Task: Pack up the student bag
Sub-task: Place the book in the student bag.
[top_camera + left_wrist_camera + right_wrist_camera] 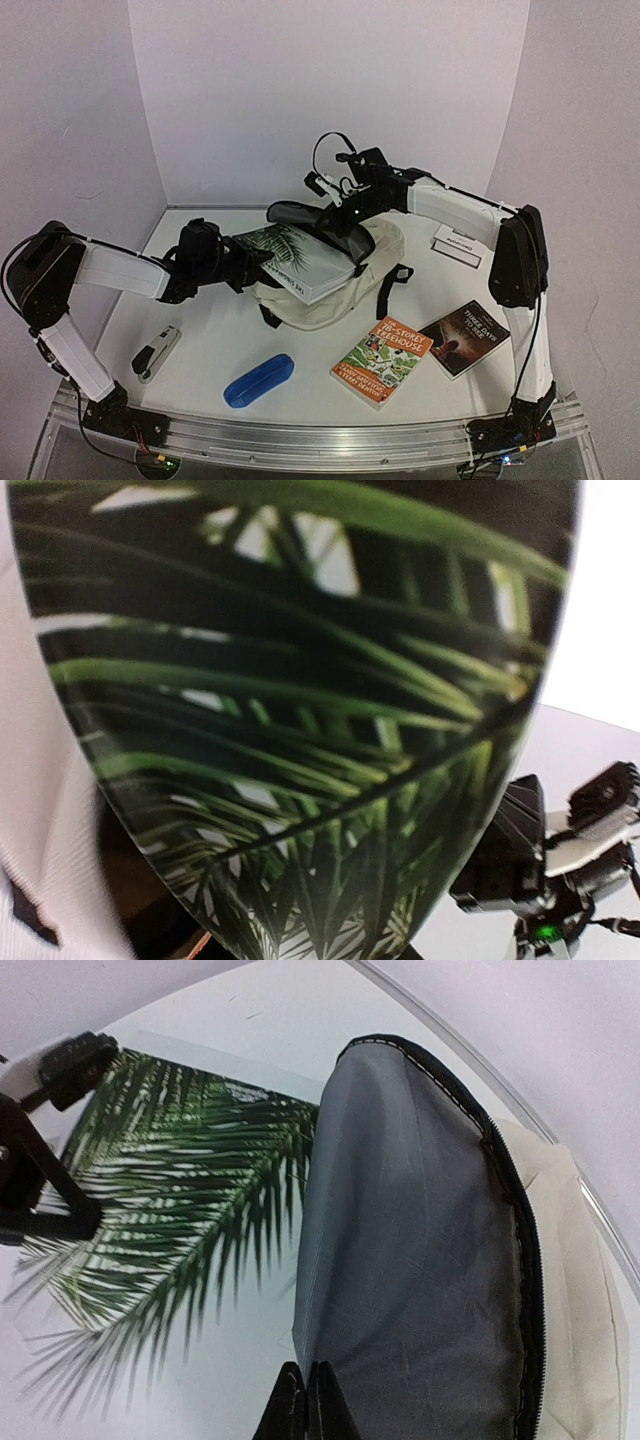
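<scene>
student bag mid-counter | top book on bag | stapler front-left | pencil case front-centre | Treehouse book front-right | second book to its right | card behind-right

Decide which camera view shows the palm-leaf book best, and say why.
Top external: it alone shows both the palm-leaf book's cover and page edges, lying on the student bag. Left wrist gives only a blurred close-up of the cover; right wrist shows the cover partly hidden behind the bag's lifted flap.
</scene>
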You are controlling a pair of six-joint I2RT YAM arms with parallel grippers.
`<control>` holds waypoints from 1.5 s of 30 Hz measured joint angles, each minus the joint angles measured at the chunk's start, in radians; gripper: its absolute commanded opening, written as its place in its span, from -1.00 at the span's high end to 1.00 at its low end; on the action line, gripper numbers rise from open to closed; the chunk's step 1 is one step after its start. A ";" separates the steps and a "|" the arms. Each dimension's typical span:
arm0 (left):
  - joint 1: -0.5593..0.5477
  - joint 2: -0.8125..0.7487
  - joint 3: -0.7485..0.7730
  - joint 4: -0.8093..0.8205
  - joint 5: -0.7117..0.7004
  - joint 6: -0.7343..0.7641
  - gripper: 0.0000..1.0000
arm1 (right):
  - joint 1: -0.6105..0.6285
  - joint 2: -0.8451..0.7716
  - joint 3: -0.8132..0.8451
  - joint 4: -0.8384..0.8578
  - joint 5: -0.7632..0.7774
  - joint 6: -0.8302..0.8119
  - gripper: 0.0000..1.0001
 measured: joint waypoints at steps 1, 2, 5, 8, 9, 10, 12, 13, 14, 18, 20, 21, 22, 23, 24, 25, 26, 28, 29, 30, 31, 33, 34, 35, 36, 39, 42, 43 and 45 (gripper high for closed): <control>-0.006 0.028 0.024 0.002 -0.008 0.003 1.00 | 0.000 0.006 0.019 -0.011 -0.007 0.010 1.00; -0.011 0.049 0.043 0.004 -0.016 0.004 1.00 | 0.000 0.014 0.037 -0.020 -0.011 0.017 1.00; -0.027 0.114 0.098 0.010 -0.049 0.002 0.99 | 0.000 0.046 0.095 -0.042 -0.028 0.047 1.00; -0.034 0.177 0.137 0.027 -0.060 -0.003 1.00 | 0.002 0.070 0.133 -0.058 -0.048 0.068 1.00; -0.035 0.195 0.145 0.036 -0.060 -0.005 1.00 | 0.003 0.074 0.141 -0.061 -0.055 0.073 1.00; -0.035 0.212 0.153 0.044 -0.060 -0.006 1.00 | 0.004 0.077 0.145 -0.063 -0.062 0.078 1.00; -0.036 0.240 0.169 0.058 -0.059 -0.006 1.00 | 0.009 0.080 0.148 -0.067 -0.074 0.085 1.00; -0.037 0.257 0.181 0.065 -0.061 -0.008 1.00 | 0.012 0.083 0.150 -0.068 -0.080 0.089 1.00; -0.037 0.274 0.195 0.071 -0.063 -0.010 1.00 | 0.015 0.085 0.152 -0.069 -0.086 0.092 1.00; -0.046 0.350 0.256 0.113 -0.091 -0.022 0.99 | 0.023 0.091 0.157 -0.069 -0.110 0.105 1.00; -0.051 0.386 0.290 0.131 -0.107 -0.025 0.99 | 0.023 0.091 0.158 -0.069 -0.122 0.111 1.00; -0.054 0.406 0.311 0.140 -0.114 -0.027 0.98 | 0.023 0.091 0.159 -0.069 -0.128 0.112 1.00; -0.056 0.429 0.336 0.144 -0.124 -0.029 0.96 | 0.023 0.091 0.159 -0.068 -0.132 0.112 1.00; -0.058 0.450 0.360 0.147 -0.133 -0.030 0.92 | 0.023 0.091 0.160 -0.068 -0.137 0.111 1.00; -0.059 0.467 0.382 0.148 -0.140 -0.031 0.84 | 0.023 0.091 0.160 -0.066 -0.142 0.110 1.00; -0.061 0.482 0.403 0.144 -0.148 -0.032 0.70 | 0.023 0.091 0.160 -0.065 -0.144 0.106 1.00; -0.061 0.496 0.424 0.137 -0.153 -0.032 0.50 | 0.023 0.091 0.160 -0.063 -0.146 0.098 1.00; -0.060 0.510 0.454 0.123 -0.158 -0.032 0.15 | 0.022 0.091 0.160 -0.061 -0.147 0.085 1.00; -0.060 0.511 0.457 0.117 -0.159 -0.035 0.04 | 0.021 0.091 0.160 -0.061 -0.148 0.080 1.00; -0.060 0.510 0.457 0.111 -0.161 -0.039 -0.02 | 0.020 0.091 0.160 -0.061 -0.150 0.078 1.00; -0.060 0.510 0.456 0.107 -0.168 -0.040 -0.07 | 0.018 0.091 0.162 -0.062 -0.152 0.076 1.00; -0.053 0.498 0.438 0.073 -0.180 -0.041 -0.17 | 0.010 0.092 0.170 -0.067 -0.160 0.076 1.00; -0.049 0.490 0.428 0.059 -0.181 -0.040 -0.22 | 0.006 0.093 0.177 -0.070 -0.164 0.076 1.00; -0.046 0.476 0.415 0.037 -0.181 -0.033 -0.24 | 0.003 0.095 0.183 -0.070 -0.166 0.076 1.00; -0.045 0.457 0.397 0.006 -0.180 -0.026 -0.26 | 0.001 0.100 0.193 -0.070 -0.169 0.076 1.00; -0.046 0.404 0.373 -0.080 -0.179 -0.022 -0.26 | -0.006 0.119 0.219 -0.069 -0.176 0.079 1.00; -0.050 0.384 0.373 -0.118 -0.176 -0.021 -0.10 | -0.007 0.136 0.235 -0.069 -0.191 0.088 1.00; -0.051 0.385 0.373 -0.126 -0.174 -0.023 -0.04 | -0.007 0.138 0.236 -0.069 -0.195 0.089 1.00; -0.053 0.389 0.375 -0.142 -0.169 -0.024 0.19 | -0.007 0.140 0.236 -0.069 -0.200 0.092 1.00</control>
